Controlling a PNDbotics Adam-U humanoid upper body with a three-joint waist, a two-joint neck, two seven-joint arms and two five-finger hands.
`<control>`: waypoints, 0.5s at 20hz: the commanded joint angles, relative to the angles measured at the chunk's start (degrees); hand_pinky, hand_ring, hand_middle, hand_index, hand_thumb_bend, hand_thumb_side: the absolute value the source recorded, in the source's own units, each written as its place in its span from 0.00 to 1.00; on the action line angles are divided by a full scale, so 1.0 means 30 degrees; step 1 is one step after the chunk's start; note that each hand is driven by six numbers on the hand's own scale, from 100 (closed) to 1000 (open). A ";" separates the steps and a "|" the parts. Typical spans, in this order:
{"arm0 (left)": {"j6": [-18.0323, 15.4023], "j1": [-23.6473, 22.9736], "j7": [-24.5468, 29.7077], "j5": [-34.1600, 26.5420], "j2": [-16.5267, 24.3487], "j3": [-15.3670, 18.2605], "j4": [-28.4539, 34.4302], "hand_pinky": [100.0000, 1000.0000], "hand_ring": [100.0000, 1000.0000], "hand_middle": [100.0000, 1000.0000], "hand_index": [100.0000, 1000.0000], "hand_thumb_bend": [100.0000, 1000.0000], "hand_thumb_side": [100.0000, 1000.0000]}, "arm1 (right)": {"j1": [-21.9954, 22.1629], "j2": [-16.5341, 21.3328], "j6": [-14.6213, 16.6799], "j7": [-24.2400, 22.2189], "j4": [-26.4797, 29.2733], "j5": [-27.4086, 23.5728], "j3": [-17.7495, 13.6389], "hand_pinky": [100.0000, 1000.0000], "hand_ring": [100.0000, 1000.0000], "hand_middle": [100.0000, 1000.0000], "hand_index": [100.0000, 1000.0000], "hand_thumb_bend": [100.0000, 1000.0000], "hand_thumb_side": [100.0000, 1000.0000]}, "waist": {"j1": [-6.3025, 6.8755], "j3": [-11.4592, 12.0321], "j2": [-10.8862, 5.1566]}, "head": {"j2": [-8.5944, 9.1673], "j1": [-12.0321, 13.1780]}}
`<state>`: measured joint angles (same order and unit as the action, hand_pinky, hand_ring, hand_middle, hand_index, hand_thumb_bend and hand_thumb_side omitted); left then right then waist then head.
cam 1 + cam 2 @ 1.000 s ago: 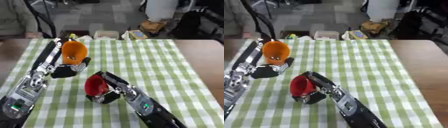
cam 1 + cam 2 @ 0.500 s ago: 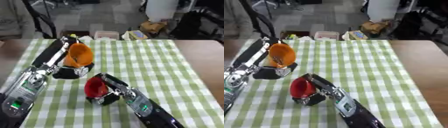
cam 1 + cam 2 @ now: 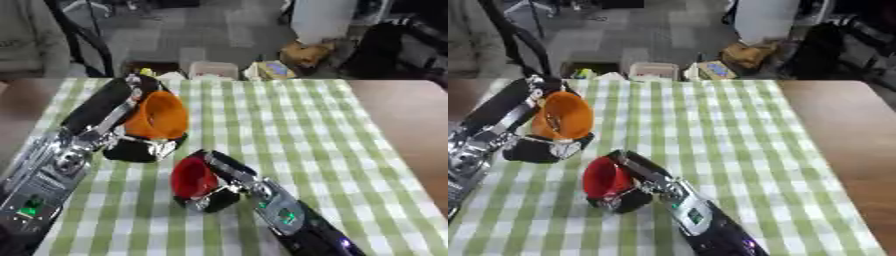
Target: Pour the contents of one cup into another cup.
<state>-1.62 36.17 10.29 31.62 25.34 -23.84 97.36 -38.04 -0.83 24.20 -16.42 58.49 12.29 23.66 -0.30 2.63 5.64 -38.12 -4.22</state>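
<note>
Over the red cup (image 3: 193, 179) in right-hand (image 3: 214, 192) fingers, nearer now, left hand's (image 3: 140, 148) clasped, tilted orange cup (image 3: 157, 115).

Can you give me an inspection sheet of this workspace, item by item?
Surface: green and white checked cloth over a brown table.
Job's things: orange cup tipped on its side in the left hand, mouth toward the red cup below it, which the right hand holds; contents cannot be made out.
Clutter: nothing seen on the cloth.
Hands: left hand has its fingers curled round the orange cup; right hand has its fingers curled round the red cup.
Chair: dark frame past the table's far left.
Surroundings: small packets and a box on the floor beyond the far edge.
</note>
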 commanded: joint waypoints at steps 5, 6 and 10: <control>-0.0268 0.0389 0.0644 0.0997 0.0666 -0.0033 0.0586 0.37 0.36 0.28 0.52 0.00 0.07 | -0.0268 -0.0057 0.0113 0.0026 0.0032 0.0119 -0.0165 0.52 0.36 0.30 0.54 0.00 0.00 | 0.0089 -0.0013 -0.0327 | 0.0185 -0.0098; -0.0312 0.0407 0.0734 0.1216 0.0666 -0.0049 0.0612 0.37 0.36 0.28 0.51 0.00 0.07 | -0.0268 -0.0066 0.0117 0.0026 0.0022 0.0117 -0.0168 0.52 0.36 0.30 0.54 0.00 0.00 | 0.0088 -0.0019 -0.0330 | 0.0187 -0.0100; -0.0519 0.0472 0.1092 0.2030 0.0643 -0.0127 0.0642 0.38 0.35 0.27 0.50 0.00 0.06 | -0.0273 -0.0085 0.0121 0.0034 0.0002 0.0101 -0.0182 0.52 0.36 0.30 0.54 0.00 0.00 | 0.0085 -0.0035 -0.0335 | 0.0191 -0.0098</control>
<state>-3.02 36.37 13.17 36.88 25.95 -24.47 98.24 -37.96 -0.86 24.42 -16.37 58.09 12.45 23.62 -0.27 2.56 5.62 -38.12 -4.41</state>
